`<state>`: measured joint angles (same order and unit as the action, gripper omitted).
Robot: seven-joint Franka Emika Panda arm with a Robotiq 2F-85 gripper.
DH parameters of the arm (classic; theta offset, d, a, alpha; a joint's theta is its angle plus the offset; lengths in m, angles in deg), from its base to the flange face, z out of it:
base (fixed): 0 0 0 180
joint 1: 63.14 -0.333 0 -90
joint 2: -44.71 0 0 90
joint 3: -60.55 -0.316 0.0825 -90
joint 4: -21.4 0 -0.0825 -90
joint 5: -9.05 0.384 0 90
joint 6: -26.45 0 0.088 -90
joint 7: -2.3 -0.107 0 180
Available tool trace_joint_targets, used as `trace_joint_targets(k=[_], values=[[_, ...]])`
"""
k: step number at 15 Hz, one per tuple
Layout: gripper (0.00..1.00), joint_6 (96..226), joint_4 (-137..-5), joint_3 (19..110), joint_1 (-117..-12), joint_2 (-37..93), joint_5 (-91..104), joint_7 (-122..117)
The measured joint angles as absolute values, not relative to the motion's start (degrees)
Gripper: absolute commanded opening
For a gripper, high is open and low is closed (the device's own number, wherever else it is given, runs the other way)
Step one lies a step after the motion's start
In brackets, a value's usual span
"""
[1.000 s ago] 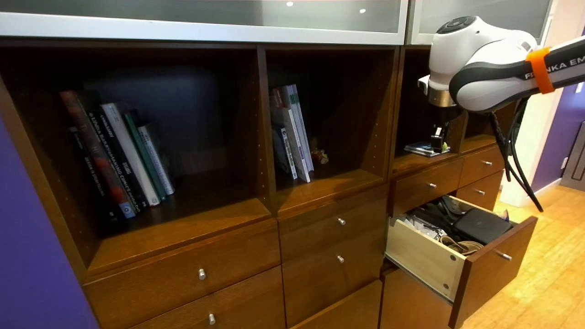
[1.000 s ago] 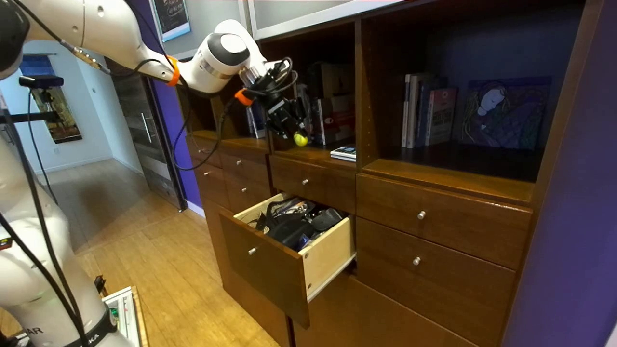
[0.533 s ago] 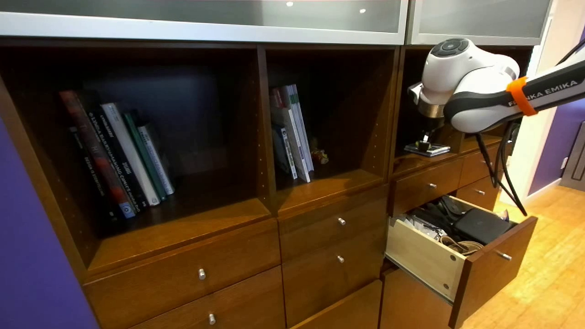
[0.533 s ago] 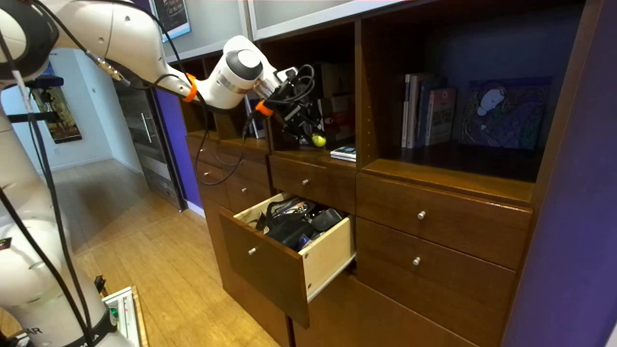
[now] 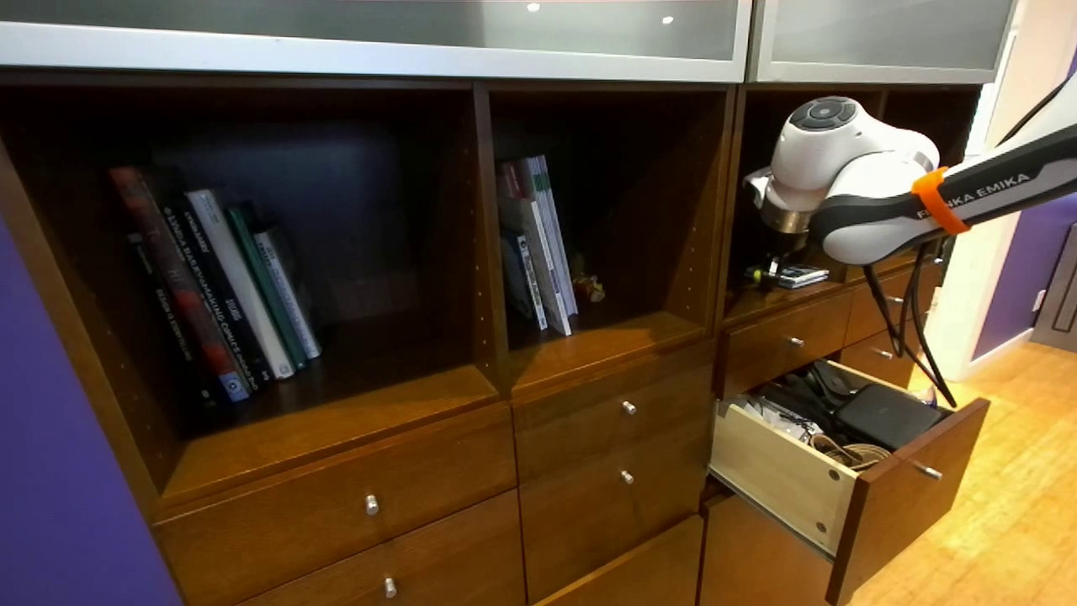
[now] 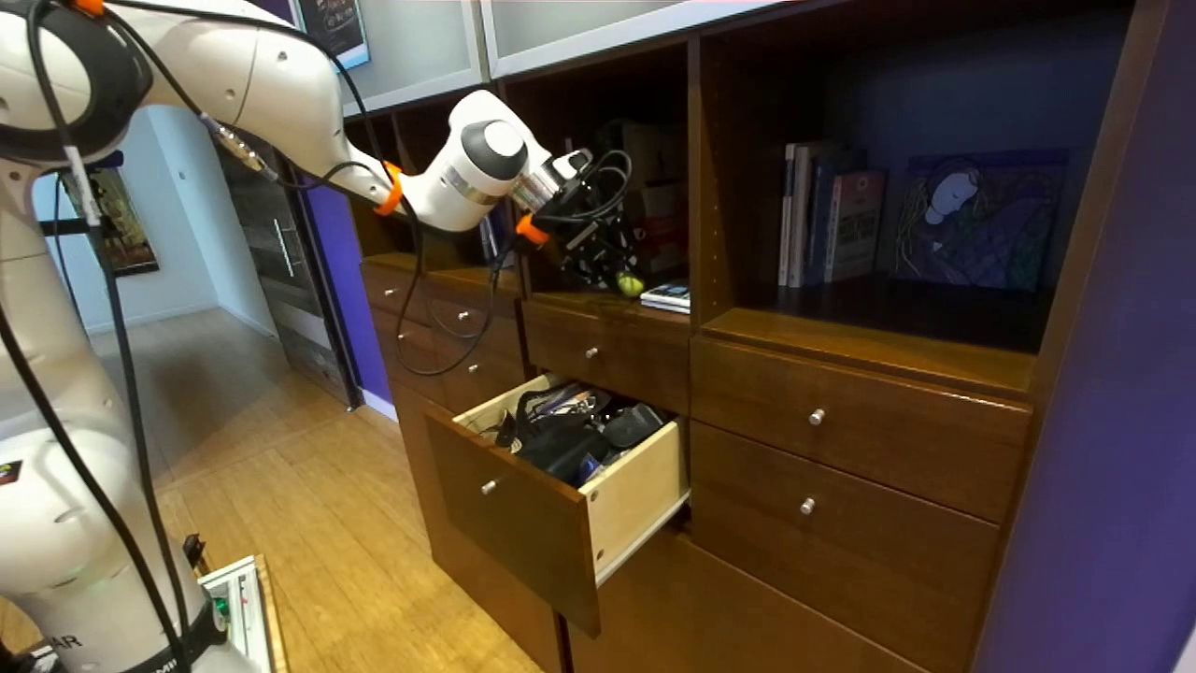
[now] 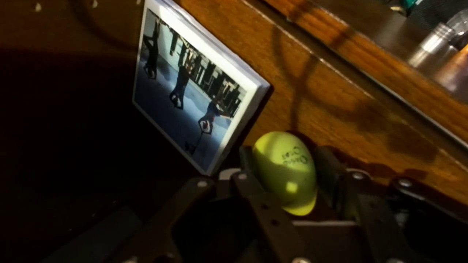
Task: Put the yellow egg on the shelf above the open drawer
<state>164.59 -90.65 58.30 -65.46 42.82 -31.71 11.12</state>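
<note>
The fingers (image 7: 330, 171) hold the yellow egg (image 7: 283, 170) at the shelf (image 7: 329, 109). Contact there is unclear. The open drawer (image 6: 514, 519) juts below.

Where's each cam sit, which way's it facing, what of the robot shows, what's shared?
In an exterior view: off the robot, facing the cabinet at an angle; forearm and wrist at picture right.
In an exterior view: off the robot, angled at the cabinet; most of the arm at picture left.
Wrist view: on the wrist, aimed at the yellow egg and shelf; jaws at bottom.
Shared: both exterior views show the open drawer, from opposite sides.
</note>
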Motion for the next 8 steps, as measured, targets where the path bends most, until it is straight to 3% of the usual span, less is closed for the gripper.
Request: trace_joint_targets(k=[1,5,8], values=[[0.61,164.8,-90.6,58.3,-65.5,42.6,-31.7,11.4],[0.88,164.8,-90.0,58.4,-65.4,42.3,-31.2,12.9],[1.00,164.0,-89.0,58.5,-65.4,42.6,-27.9,16.5]])
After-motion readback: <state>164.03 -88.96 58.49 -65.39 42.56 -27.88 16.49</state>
